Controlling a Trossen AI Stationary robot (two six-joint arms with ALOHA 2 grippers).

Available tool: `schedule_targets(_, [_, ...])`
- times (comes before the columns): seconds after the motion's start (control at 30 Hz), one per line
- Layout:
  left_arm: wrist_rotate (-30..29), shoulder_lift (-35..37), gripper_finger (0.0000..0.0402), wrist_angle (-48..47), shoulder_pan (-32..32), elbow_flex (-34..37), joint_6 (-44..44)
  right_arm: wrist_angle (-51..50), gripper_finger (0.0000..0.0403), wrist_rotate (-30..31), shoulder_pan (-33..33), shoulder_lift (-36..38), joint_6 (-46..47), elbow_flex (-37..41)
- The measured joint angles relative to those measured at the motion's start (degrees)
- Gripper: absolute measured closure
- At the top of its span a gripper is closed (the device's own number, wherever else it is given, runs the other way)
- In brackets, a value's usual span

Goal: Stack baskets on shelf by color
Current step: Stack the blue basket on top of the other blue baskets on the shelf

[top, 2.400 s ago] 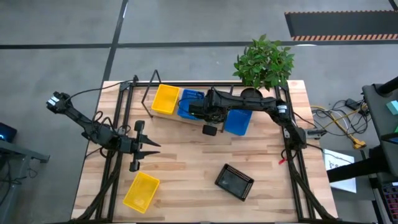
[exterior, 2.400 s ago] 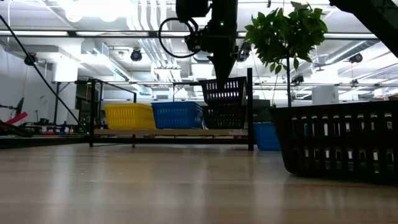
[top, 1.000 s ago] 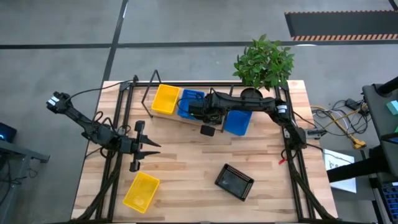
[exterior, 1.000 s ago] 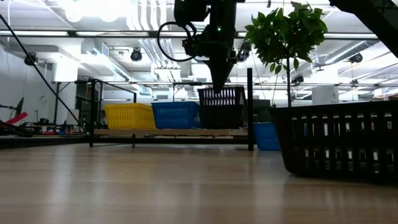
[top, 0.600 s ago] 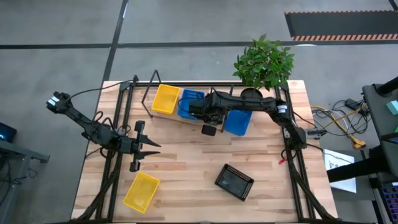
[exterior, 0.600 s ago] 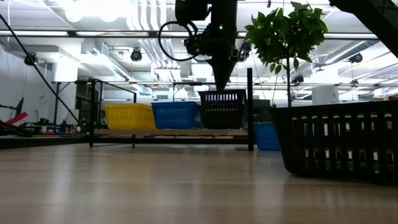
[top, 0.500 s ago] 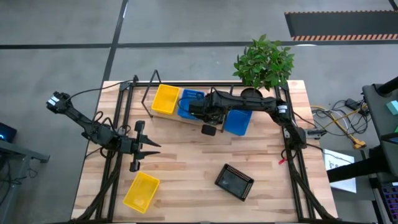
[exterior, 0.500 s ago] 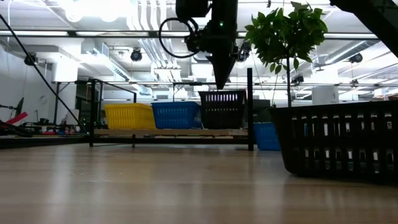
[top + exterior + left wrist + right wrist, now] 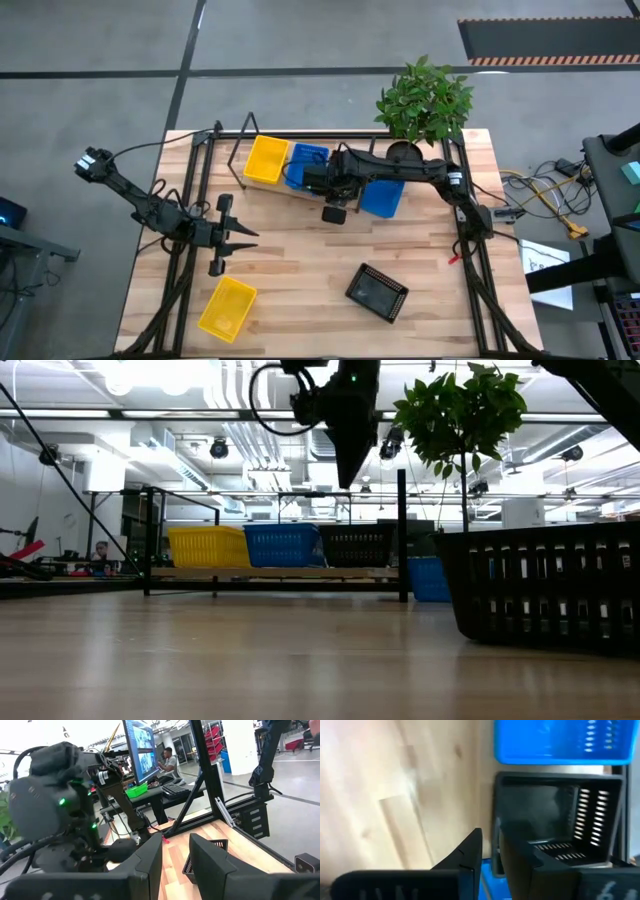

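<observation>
I see the shelf (image 9: pixel 300 190) at the far side of the table (image 9: pixel 300 260), with a yellow basket (image 9: pixel 266 159), a blue basket (image 9: pixel 303 165) and a black basket (image 9: pixel 357 546) side by side on its board, as the low view shows. My right tool (image 9: pixel 343 472) hangs above the black basket, clear of its rim; in the right wrist view its fingers (image 9: pixel 470 850) stand a narrow gap apart with nothing between them, and the black basket (image 9: pixel 555 820) lies just beyond them beside the blue one (image 9: pixel 560 740). In the high view the right arm (image 9: pixel 400 170) covers most of the black basket.

A second blue basket (image 9: pixel 383 196) sits on the table just right of the shelf. A second yellow basket (image 9: pixel 227 307) lies near the table's front left, and a second black basket (image 9: pixel 376 292) lies tilted near the front right; it fills the low view's right foreground (image 9: pixel 550 585).

My left tool (image 9: pixel 243 234) waits over the table's left side, well apart from every basket, its fingers (image 9: pixel 150 865) slightly parted and empty. A plant (image 9: pixel 425 98) stands at the far right corner.
</observation>
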State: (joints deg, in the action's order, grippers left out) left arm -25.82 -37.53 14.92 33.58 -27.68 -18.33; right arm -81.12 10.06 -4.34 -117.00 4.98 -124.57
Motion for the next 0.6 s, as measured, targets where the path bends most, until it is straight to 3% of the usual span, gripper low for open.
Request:
schedule_targets(0.33, [0.00,-2.18,0.0320,2.14,0.00,0.00,-0.06,-0.20,0.0389,-0.02,8.65,2.53,-0.48,-0.52])
schedule_targets(0.6, [0.00,-2.20,0.0320,2.82,-0.02,0.00,0.02,0.52,0.0394,0.44,16.41,4.91,1.48,0.26])
